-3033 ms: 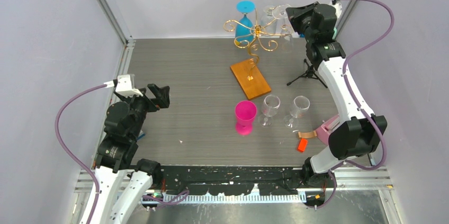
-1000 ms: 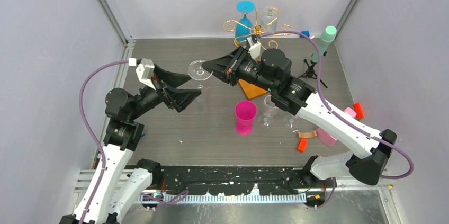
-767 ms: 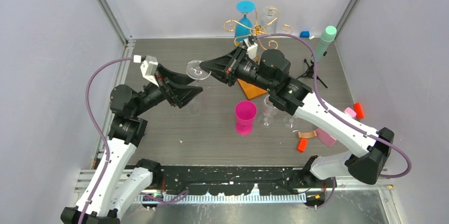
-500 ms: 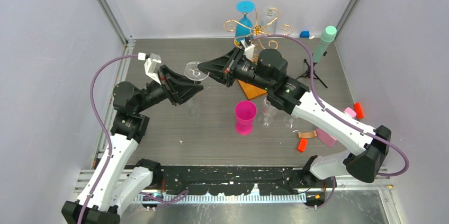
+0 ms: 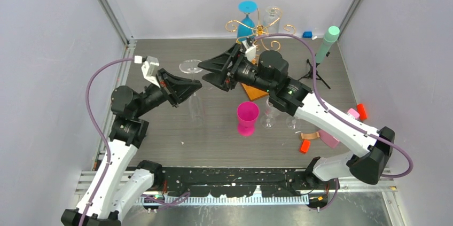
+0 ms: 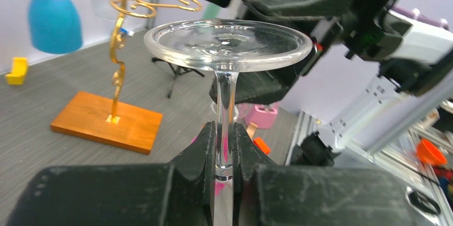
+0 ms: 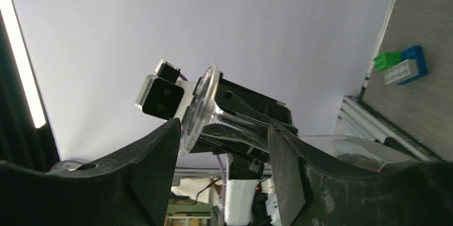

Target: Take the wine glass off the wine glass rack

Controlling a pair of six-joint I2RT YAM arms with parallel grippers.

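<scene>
A: From above: left hand (image 5: pixel 188 84) clamped on the wine glass (image 5: pixel 190 66) stem, mid-air, well clear of the wine glass rack (image 5: pixel 258 29) at the surface's (image 5: pixel 160 124) far edge.
B: Left wrist: fingers (image 6: pixel 205 143) pinch the stem below the foot.
A: Right wrist: right hand (image 7: pixel 224 130) open, spread at the foot.

Gold wine glass rack (image 6: pixel 118 49), orange-brown base (image 6: pixel 107 123); clear wine glass (image 6: pixel 228 44).

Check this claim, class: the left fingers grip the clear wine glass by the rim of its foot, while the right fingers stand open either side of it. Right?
No. The left fingers are closed on the wine glass at its stem, not the rim of its foot, as the left wrist view shows. The right fingers are open either side of it.
</scene>
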